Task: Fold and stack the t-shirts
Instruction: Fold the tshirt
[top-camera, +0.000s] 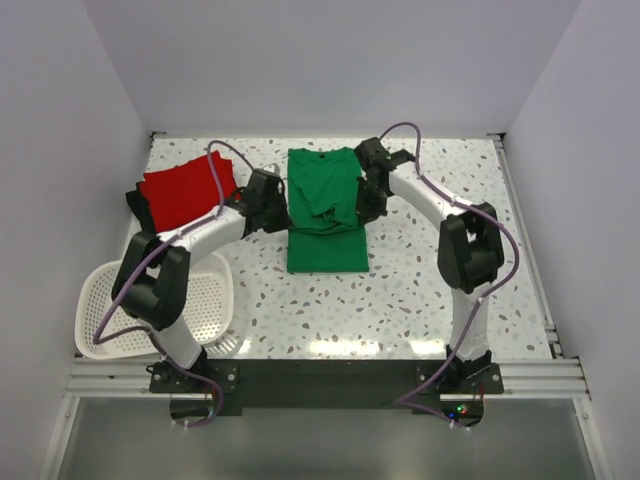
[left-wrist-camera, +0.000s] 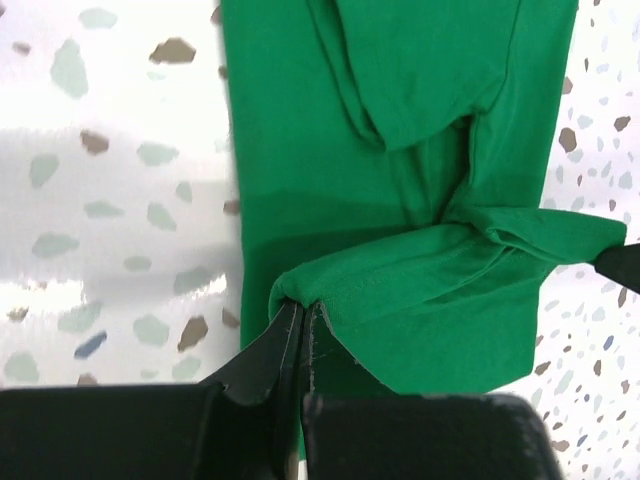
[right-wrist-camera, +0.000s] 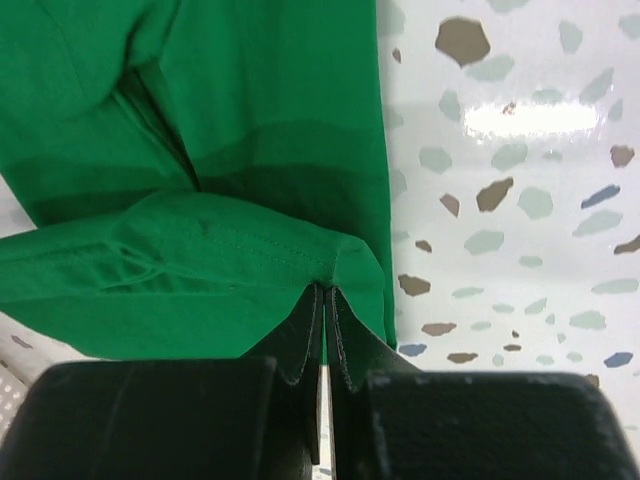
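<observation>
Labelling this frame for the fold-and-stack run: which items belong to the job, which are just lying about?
Job:
- green t-shirt, pinched by left gripper and right gripper
- red t-shirt
- black t-shirt, edge showing under the red one

Lying about:
- white slotted basket
- speckled table

**Green t-shirt partly folded at centre; red and black shirts piled to its left**

The bright green t-shirt (top-camera: 325, 205) lies on the speckled table (top-camera: 420, 290) with its collar toward the far edge and its near part flat and square. A wrinkled band across its middle is bunched up, one end pinched by the left gripper (left-wrist-camera: 300, 312), the other by the right gripper (right-wrist-camera: 326, 292). The red t-shirt (top-camera: 185, 192) lies folded at the far left, on top of the black t-shirt (top-camera: 133, 202), of which only an edge shows.
</observation>
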